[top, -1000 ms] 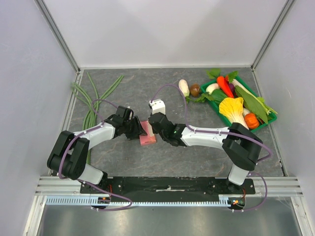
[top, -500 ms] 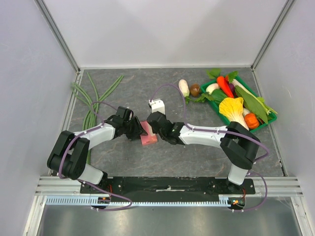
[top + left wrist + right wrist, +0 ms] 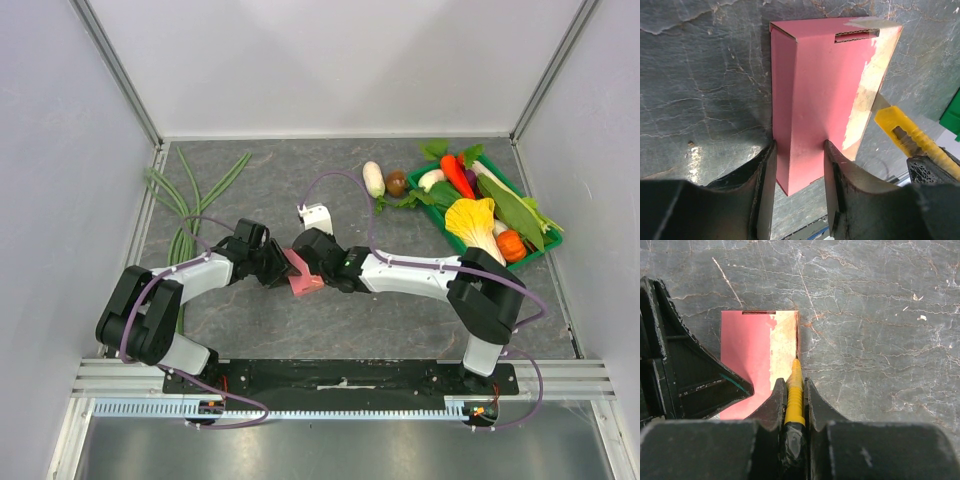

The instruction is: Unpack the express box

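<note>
Express box [image 3: 303, 277] lay on the tabletop [image 3: 400, 320] left of centre, about midway between the far and near edges. From overhead it looked tipped, with one long edge raised. Left tool [image 3: 278, 266] was partly closed across the box's near end, with one finger [image 3: 765, 170] against each side, and the box's pink face showed a slot at the far end. A pale, worn strip ran along the box's right long edge. Right tool [image 3: 795, 390] was clamped tight on a yellow utility knife [image 3: 795, 400], with the handle pinched between both fingers. The knife tip touched the box at the pale strip's outer edge, and the blade itself was too small to make out. A green vegetable tray [image 3: 537, 256] sat at the far right corner, and long green beans [image 3: 185, 215] lay along the left edge.
</note>
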You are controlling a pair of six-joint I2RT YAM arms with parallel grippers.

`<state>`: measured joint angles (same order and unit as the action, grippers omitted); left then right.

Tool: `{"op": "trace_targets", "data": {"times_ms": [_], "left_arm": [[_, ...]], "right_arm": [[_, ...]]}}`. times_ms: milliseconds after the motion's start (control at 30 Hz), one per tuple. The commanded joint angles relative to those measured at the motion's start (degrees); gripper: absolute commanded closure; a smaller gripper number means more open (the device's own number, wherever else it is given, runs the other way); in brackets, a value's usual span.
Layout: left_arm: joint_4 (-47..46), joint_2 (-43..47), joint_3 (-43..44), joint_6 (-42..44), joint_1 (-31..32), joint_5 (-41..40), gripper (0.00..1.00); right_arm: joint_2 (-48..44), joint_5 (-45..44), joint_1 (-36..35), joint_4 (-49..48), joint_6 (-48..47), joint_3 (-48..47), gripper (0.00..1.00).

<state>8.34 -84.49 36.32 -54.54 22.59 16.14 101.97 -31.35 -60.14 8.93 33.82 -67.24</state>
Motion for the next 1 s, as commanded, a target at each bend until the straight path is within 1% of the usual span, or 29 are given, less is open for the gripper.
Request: {"op": "trace_targets", "data": {"times_ms": [0,233,600,967], "left_arm": [[1.6,-1.6,-1.8,-1.8,-0.5,-3.0,0.73],[1.4,-1.6,-2.0,-2.0,-1.0,-3.1,0.74],[0.8,-1.7,-2.1,-3.4,-1.1,-3.6,0.76],[0.6,-1.1,-2.4,-4.3,-1.4,-4.1,0.78]], "right_arm": [[-0.4,0.6,-0.9,1.7,0.3,-0.3,1.0],[-3.1,1.6,-1.6,3.2,0.5,1.6,1.0],[-6.3,3.3,-2.4,8.8,1.6,2.0,1.0],[-8.3,10.1,-2.4,11.0,1.2,4.6,1.0]]}}
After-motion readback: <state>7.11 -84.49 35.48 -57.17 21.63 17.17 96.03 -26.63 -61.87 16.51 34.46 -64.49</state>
